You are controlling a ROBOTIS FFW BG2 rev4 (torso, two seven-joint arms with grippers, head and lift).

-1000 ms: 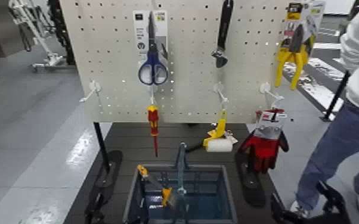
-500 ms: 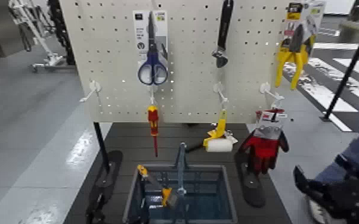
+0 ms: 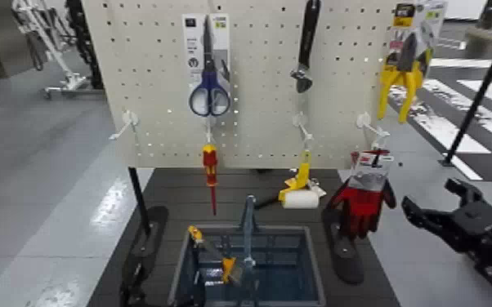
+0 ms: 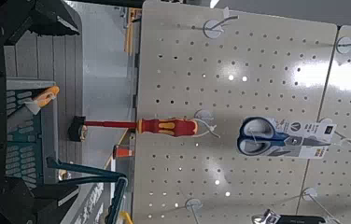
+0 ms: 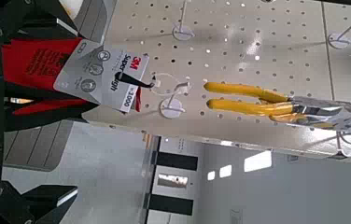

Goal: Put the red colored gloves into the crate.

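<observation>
We see the red colored gloves point(image 3: 362, 206) hanging on their cardboard tag point(image 3: 372, 170) from a white hook point(image 3: 370, 127) at the pegboard's lower right corner, dangling past its bottom edge; our right gripper point(image 3: 431, 194) is beside them, off the pegboard's right edge, apart from the gloves, its jaws spread with nothing between them; our left gripper point(image 4: 62, 110) is low by the crate's left side, its jaws spread too and pinching nothing. The crate point(image 3: 316, 278) sits below the pegboard point(image 3: 257, 90) on the dark slatted platform point(image 3: 167, 181), its center handle upright; an orange-handled tool point(image 3: 208, 245) leans inside, toward the left wall. Along the pegboard's bottom edge we have a red-and-yellow screwdriver point(image 3: 210, 167) hanging left of center and a yellow-framed paint roller point(image 3: 301, 198) between it and the gloves; higher up hang blue-handled scissors point(image 3: 209, 94), a black-handled adjustable wrench point(image 3: 305, 49) and, near the right edge, yellow-handled pliers point(image 3: 401, 77).
</observation>
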